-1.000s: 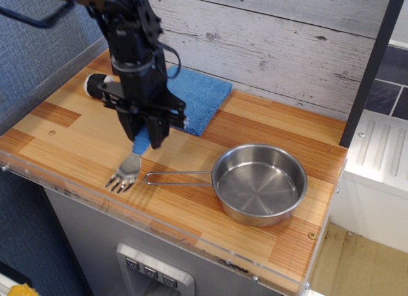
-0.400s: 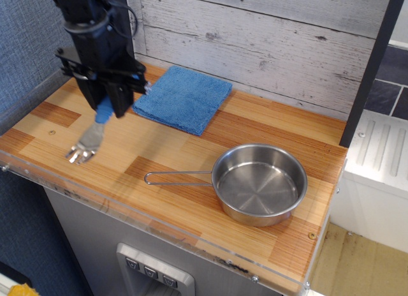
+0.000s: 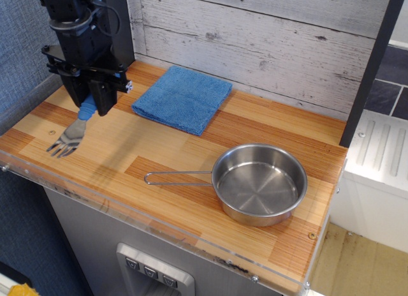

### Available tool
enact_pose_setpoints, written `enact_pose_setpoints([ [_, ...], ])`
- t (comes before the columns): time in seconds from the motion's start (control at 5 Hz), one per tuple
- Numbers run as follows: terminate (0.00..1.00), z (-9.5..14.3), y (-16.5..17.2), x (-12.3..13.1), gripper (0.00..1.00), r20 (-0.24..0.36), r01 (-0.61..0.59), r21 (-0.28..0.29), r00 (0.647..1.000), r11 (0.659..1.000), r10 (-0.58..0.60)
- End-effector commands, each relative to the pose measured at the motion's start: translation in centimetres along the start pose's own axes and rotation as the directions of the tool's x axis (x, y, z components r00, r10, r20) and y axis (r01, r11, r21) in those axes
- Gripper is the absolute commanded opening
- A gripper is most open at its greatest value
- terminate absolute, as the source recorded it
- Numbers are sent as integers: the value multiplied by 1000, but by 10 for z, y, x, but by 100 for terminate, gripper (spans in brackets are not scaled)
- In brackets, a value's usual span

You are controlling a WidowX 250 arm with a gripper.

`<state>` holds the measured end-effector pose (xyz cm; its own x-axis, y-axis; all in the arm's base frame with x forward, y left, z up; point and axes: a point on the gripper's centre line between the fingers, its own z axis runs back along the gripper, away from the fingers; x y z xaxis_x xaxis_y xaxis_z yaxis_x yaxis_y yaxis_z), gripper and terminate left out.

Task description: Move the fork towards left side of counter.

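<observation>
The fork point(image 3: 69, 135) has a blue handle and a silver tined head. It hangs tilted from my gripper point(image 3: 89, 106), tines down and to the left, just over the left part of the wood-plank counter point(image 3: 166, 162). My gripper is shut on the fork's blue handle, whose upper part is hidden between the fingers. The tines sit near the counter's front left corner; I cannot tell whether they touch the wood.
A blue folded towel point(image 3: 183, 97) lies at the back middle. A steel pan point(image 3: 259, 184) with a thin wire handle point(image 3: 177, 177) stands at the front right. A clear plastic rim point(image 3: 127, 210) runs along the front edge. A wall panel rises behind the counter.
My gripper has carried the fork from the counter's middle, by the pan handle, leftward to the left end. The pan and towel have not moved.
</observation>
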<state>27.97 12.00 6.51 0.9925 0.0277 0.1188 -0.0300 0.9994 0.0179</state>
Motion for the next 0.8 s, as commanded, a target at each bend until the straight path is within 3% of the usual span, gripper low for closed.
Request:
enact_pose_setpoints([
  [0.0, 0, -5, 26, 10, 0, 37, 14, 55, 999, 998, -16],
  [0.6, 0, -37, 39, 24, 0, -4, 31, 77, 1000, 997, -31],
])
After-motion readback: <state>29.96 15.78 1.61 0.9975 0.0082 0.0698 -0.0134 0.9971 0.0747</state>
